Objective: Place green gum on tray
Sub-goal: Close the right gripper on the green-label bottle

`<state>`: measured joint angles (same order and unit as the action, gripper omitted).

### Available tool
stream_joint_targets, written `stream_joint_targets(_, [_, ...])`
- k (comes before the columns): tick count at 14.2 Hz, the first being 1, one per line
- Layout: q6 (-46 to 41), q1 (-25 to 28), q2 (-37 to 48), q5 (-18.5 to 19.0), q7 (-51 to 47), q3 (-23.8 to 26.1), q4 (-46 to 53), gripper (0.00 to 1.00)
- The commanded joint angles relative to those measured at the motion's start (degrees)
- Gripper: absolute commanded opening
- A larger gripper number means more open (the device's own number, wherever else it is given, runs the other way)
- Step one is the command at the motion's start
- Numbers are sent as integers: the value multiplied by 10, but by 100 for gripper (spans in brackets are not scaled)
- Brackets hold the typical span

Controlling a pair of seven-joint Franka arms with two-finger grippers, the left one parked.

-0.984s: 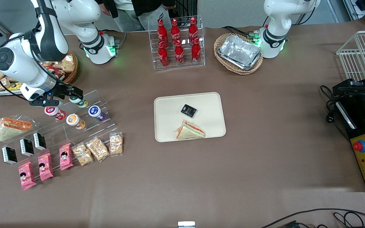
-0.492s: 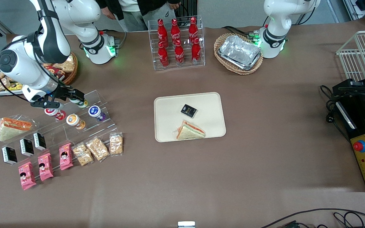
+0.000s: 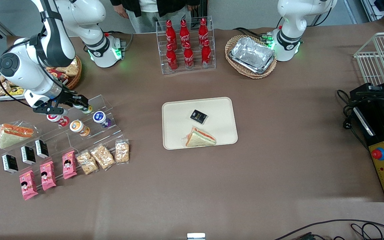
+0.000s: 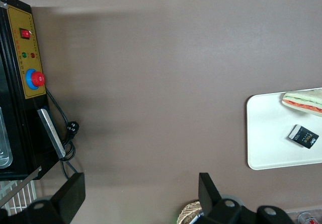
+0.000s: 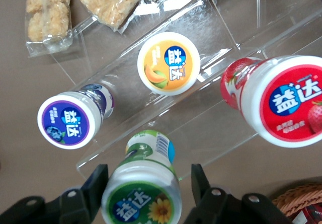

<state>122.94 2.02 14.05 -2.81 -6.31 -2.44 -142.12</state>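
Since a second ago the right arm has eased its gripper [image 3: 78, 103] slightly toward the table's centre. The tray [image 3: 178, 111] lies mid-table, well apart. On the clear stepped rack [image 3: 107, 110] near the working arm's end, the green gum [image 5: 143, 191] sits between the spread fingers [image 5: 95, 186], which flank it without visibly clamping.

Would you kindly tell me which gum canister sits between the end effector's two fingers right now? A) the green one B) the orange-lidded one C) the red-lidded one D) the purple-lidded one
A: in the right wrist view the end effector has one open finger on each side of the green gum, with a gap on each side; the other canisters stand apart on the clear stepped rack.
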Motion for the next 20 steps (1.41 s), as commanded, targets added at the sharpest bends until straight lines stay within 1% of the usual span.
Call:
stream_joint_targets(1, [7,9,1,-10,-9,2,-3,69])
stream_joint_targets(2, [6,10,1,-10,-11,2,-3,67])
stream_joint_targets(17, [-12,9,4,-10,-13,2,-13,68])
stream_joint_targets(18, [-12,9,4,-9,-13,2,-13,65])
stream_joint_targets(19, [-11,9,5,-9,-12,2,-13,60])
stream_joint_targets(20, [-11,9,5,-9,-12,2,-12,50])
